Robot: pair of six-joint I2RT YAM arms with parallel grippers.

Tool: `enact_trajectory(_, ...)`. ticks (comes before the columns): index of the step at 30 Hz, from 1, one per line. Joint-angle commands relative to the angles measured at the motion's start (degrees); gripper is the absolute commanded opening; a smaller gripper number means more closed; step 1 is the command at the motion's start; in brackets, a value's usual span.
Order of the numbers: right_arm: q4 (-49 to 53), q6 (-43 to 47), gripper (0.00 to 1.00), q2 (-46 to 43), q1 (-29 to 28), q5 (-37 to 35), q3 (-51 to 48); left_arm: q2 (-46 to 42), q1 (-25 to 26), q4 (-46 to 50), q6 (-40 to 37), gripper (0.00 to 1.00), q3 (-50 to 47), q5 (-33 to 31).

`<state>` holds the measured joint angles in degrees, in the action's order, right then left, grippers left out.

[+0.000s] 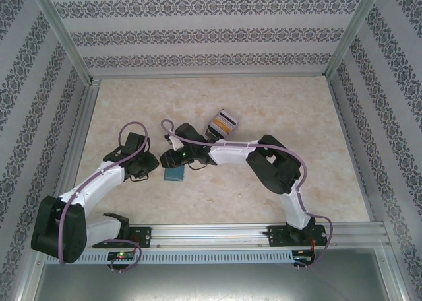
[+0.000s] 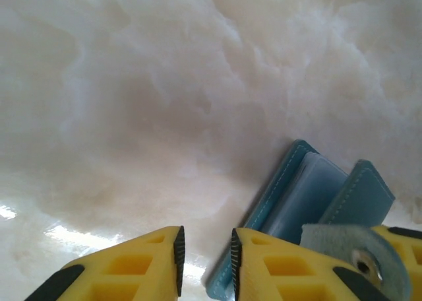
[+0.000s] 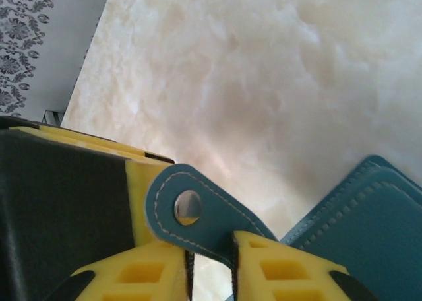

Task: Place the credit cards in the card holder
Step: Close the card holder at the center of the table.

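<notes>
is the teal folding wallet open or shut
Open: the teal folding wallet has its covers apart, pale pocket pages showing between.

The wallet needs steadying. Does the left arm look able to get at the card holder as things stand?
Probably yes: the card holder lies close beside the left fingers with nothing between, though the right fingers at its strap crowd it.
</notes>
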<state>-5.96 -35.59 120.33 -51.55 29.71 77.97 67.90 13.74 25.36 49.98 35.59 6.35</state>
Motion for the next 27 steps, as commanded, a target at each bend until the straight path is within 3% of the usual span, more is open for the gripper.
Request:
enact_trajectory(1,1.6,0.4,0.32,1.7,-0.4,1.7,2.3,-1.1,-0.7,1.9,-0.7,0.28,-0.2,-0.2)
enact_trajectory(8,2.2,0.3,0.36,-0.5,-0.1,2.1,1.9,-2.8,-0.7,2.3,-0.9,0.28,-0.6,-0.8)
enact_trajectory(18,3.1,0.2,0.37,-8.3,1.5,2.3,1.0,-1.1,-0.8,-4.4,-4.4,0.29,-0.6,5.5)
enact_trajectory(27,1.9,0.3,0.37,-14.6,5.2,-0.7,-7.7,-4.7,-0.7,-4.7,-9.9,0.28,2.5,6.8)
